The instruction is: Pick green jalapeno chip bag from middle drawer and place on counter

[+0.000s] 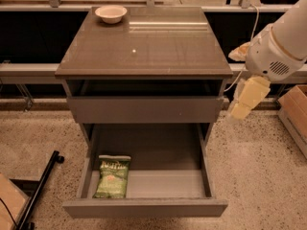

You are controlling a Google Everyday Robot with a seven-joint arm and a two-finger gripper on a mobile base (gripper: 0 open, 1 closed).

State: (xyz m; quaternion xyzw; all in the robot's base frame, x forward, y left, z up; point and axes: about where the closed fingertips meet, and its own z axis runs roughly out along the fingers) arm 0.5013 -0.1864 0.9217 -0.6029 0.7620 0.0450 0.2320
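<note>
Middle drawer (pixel 144 208) is pulled fully out at 6 o'clock in the frame. The green jalapeno chip bag (pixel 113 177) lies flat in its front left corner, label up, just beside the left wall, at about 7 o'clock from the drawer's middle. The rest of the drawer floor is bare grey.

The upper drawer front (pixel 144 110) sits partly open directly above and overhangs the back of the open drawer.

Gripper (pixel 240 110) hangs off the white arm (pixel 283 42) at 3 o'clock, outside the cabinet's right edge and level with the upper drawer front. It is well apart from the bag. It is released.

Counter (pixel 158 51) is glossy, with a white bowl (pixel 111 14) at its 11 o'clock corner and a tiny white speck (pixel 134 51) near the centre.

A cardboard box (pixel 293 111) is on the floor at 3 o'clock past the arm. A black pole (pixel 41 190) lies slanted at 8 o'clock, left of the drawer.
</note>
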